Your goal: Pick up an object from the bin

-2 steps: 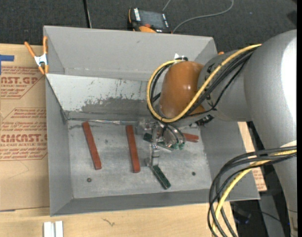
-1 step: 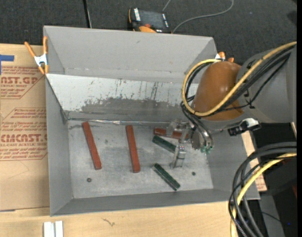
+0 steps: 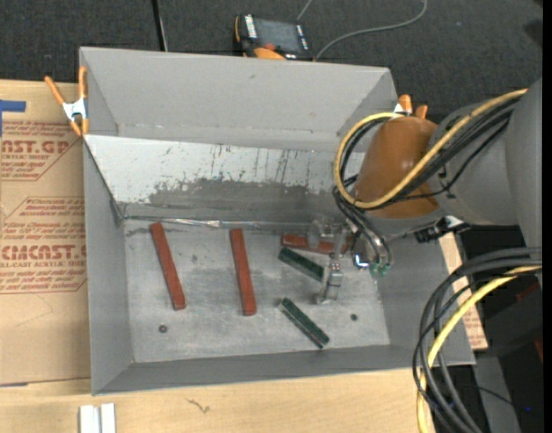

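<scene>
Claw hangs low in the bin, arm coming in from the right; you can't tell if it's apart or together. Just left of the claw you see a dark green stick, touching or nearly so. Up-left of the claw: a short red piece. Just below the claw: a second green stick. Well left of the claw: two long red sticks.

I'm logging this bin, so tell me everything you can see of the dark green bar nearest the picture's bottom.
The dark green bar is a slim, straight stick, matte, perhaps plastic. It lies flat on the bin floor, slanting down to the right, alone near the lower right corner. Nothing touches it; the gripper is just above its middle and right part in the picture; you can't tell if it's apart or together.
</scene>
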`<action>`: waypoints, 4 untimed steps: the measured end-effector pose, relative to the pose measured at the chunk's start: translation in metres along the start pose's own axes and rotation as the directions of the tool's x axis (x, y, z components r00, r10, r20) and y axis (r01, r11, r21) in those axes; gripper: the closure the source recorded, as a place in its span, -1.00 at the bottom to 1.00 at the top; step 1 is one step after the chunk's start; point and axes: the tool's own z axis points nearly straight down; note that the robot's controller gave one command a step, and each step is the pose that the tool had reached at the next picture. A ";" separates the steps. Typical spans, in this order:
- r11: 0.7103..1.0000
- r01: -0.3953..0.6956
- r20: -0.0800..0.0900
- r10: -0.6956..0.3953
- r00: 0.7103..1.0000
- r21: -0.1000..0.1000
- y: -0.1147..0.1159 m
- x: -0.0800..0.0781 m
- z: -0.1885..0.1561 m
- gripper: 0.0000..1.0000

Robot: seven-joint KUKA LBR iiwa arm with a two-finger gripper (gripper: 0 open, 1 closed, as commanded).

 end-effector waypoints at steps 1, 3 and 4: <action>1.000 -0.001 0.007 0.001 1.000 -0.001 0.001 -0.002 -0.006 1.00; 0.998 -0.070 -0.002 0.070 0.998 -0.001 0.011 0.006 -0.031 -1.00; 1.000 -0.032 -0.002 0.032 1.000 0.000 0.006 -0.021 -0.001 -1.00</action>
